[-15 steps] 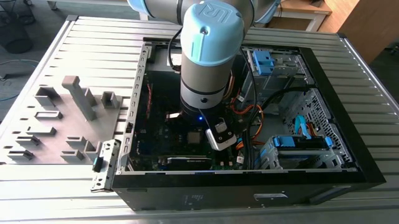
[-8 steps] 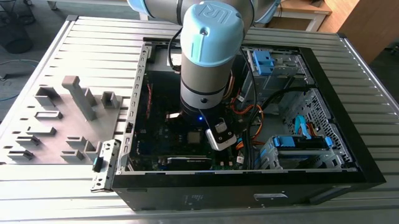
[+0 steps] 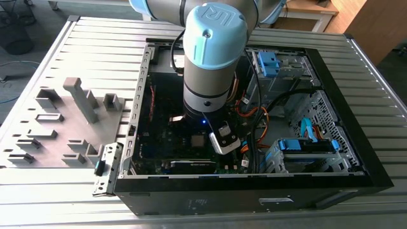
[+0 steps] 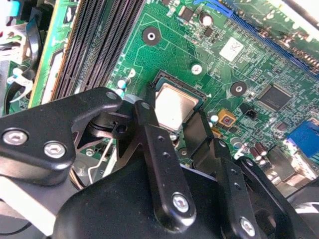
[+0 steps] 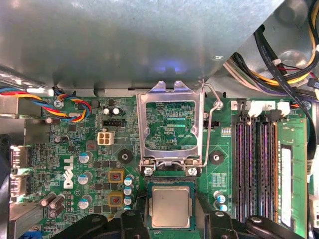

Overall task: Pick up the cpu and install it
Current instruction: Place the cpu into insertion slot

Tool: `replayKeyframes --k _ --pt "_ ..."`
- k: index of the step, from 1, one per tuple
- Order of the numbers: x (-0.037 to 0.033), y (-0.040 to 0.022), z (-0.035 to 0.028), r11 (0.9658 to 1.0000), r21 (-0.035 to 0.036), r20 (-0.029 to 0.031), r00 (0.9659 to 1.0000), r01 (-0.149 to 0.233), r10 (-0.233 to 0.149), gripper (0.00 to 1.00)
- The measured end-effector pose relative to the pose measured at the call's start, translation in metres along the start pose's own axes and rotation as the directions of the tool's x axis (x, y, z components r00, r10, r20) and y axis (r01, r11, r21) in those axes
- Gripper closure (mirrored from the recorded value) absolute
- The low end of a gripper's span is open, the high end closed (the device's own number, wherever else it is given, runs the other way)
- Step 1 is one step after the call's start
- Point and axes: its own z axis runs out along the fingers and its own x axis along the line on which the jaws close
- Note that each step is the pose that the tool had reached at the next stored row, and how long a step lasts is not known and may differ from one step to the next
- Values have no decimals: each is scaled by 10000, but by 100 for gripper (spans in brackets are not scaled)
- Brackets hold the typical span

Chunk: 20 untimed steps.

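Note:
The cpu (image 5: 170, 206), a small square chip with a silvery top, lies flat in the socket of the green motherboard (image 5: 75, 149). The second wrist view shows the cpu (image 4: 173, 105) from closer. My gripper (image 5: 172, 219) straddles it. One black finger (image 4: 149, 114) stands at one side of the chip and the other finger (image 4: 207, 134) at the opposite side. Both fingers are against the edges of the chip, so the gripper is closed on it. The socket's metal load plate (image 5: 169, 89) is swung up, with its wire lever (image 5: 214, 107) raised.
My arm (image 3: 213, 57) reaches down into an open black computer case (image 3: 254, 191) on a slatted metal table (image 3: 102, 43). Black memory slots (image 5: 254, 164), coloured cable bundles (image 5: 70, 107) and drive cages (image 3: 305, 152) crowd the socket. A grey tray of plastic blocks (image 3: 64, 124) lies at the exterior view's left.

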Motion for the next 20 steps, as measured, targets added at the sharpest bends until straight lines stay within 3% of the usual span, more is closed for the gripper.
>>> replayKeyframes --k 20 --pt "2 1 -23 10000 -3 3 10000 0 0 53"
